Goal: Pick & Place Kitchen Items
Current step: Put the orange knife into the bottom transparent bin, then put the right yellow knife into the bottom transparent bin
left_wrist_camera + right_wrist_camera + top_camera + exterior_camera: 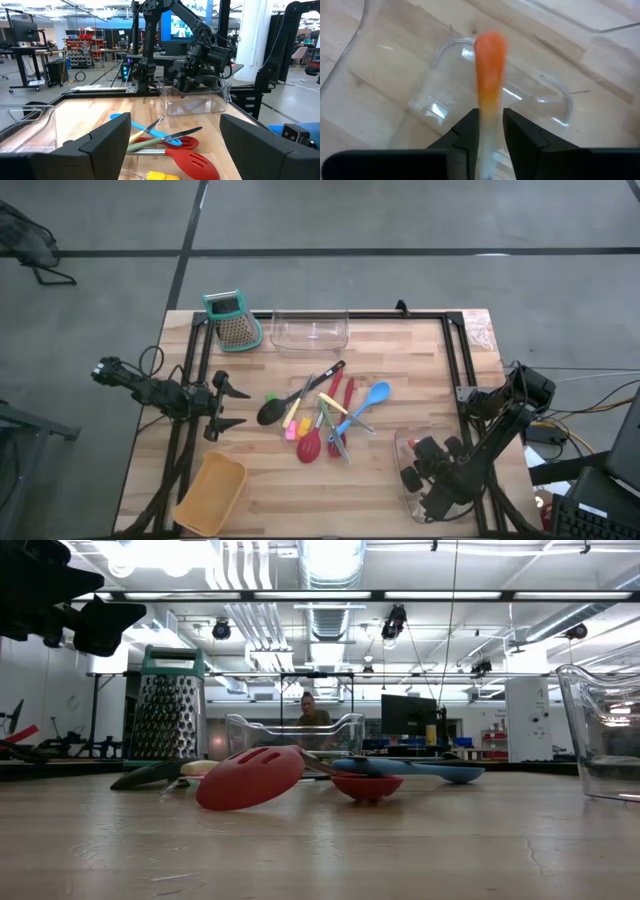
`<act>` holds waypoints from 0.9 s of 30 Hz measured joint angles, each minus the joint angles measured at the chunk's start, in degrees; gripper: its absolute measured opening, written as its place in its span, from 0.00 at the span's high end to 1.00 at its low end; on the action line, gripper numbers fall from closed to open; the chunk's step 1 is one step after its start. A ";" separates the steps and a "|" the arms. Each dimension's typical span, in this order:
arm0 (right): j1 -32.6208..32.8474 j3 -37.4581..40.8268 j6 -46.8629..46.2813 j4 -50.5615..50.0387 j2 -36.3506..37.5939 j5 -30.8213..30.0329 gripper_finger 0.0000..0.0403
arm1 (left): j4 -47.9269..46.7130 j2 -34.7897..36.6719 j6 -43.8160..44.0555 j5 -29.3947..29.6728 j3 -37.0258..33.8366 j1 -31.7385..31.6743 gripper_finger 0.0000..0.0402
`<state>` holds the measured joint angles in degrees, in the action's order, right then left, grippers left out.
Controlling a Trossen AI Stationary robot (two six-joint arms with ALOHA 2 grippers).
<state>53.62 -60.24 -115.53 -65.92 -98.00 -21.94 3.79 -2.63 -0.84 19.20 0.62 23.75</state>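
Observation:
A pile of kitchen utensils (325, 420) lies on the wooden table's middle: a black spoon (275, 410), red spatulas (310, 446), a blue spoon (372, 396) and yellow- and green-handled tools. My left gripper (226, 406) is open and empty left of the pile, level with the table; its fingers frame the pile in its wrist view (175, 150). My right gripper (418, 472) points down over a clear bin (405, 442) at the near right. It is opening on a slim tool with an orange end (490, 50). My right gripper is letting go of the slim tool between its two fingers at the pale part of its shaft (489, 117), below the orange end. The fingers come from above and lie along the tool. The orange end sticks out past the fingertips, over the clear bin's floor (395, 95).
A teal-topped metal grater (232, 320) and a second clear bin (310, 332) stand at the far edge. A tan bin (212, 492) sits at the near left. A black frame (455, 350) rims the table. A person (312, 715) sits beyond the far edge.

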 joint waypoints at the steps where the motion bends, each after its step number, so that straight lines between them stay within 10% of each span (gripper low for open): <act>1: 0.01 -0.25 0.07 -0.40 0.04 -0.02 0.76 | 0.00 0.00 0.00 -0.01 -0.01 0.00 0.22; 27: -14.93 -18.85 29.77 -16.06 0.15 -16.73 0.56 | 0.00 0.00 -0.01 0.00 -0.01 0.01 0.22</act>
<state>38.69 -79.09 -85.76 -81.98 -97.84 -38.67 3.79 -2.63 -0.86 19.20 0.61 23.76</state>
